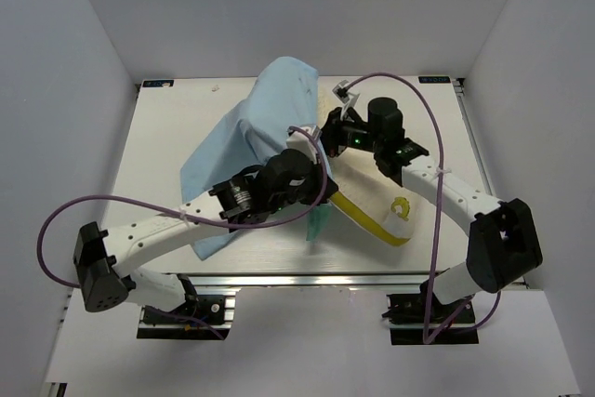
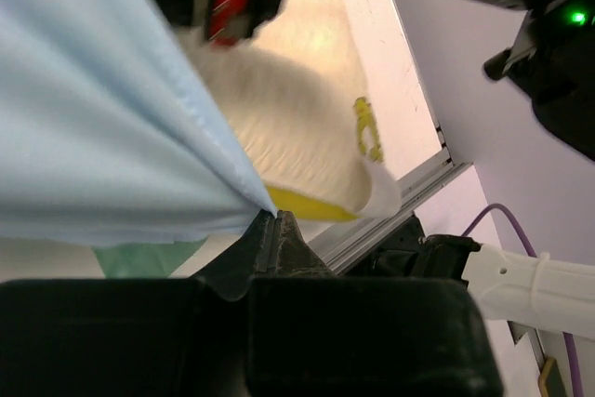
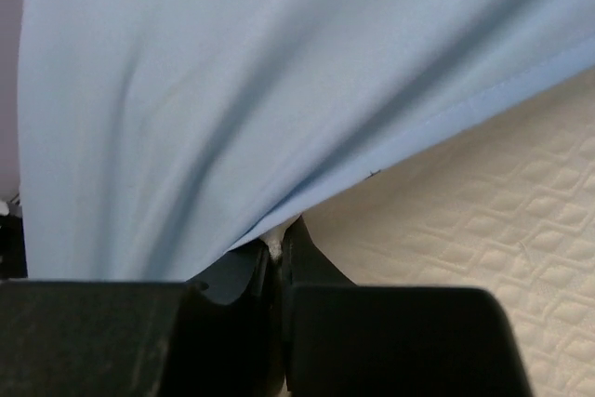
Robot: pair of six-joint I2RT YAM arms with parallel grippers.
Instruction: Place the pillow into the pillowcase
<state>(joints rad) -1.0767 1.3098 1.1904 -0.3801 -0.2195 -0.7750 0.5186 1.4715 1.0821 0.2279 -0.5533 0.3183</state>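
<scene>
Top external: pillowcase (image 1: 251,137) draped over the left-centre of the table (image 1: 167,137), blue face up, sea-green flap at its near edge. The left arm (image 1: 186,216) lies across it, covering its middle. Left wrist: left claw (image 2: 271,220) pinched shut on the blue hem. Near right, pillow (image 1: 376,216) sticks out, yellow rim showing, under the right arm (image 1: 446,188). Right wrist: right claw (image 3: 277,234) clamped on the hem, pillow just beside.

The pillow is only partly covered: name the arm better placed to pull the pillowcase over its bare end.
Left, probably: the left tool is shut on the pillowcase hem right by the pillow's yellow rim; the right tool pinches it over the top face.
</scene>
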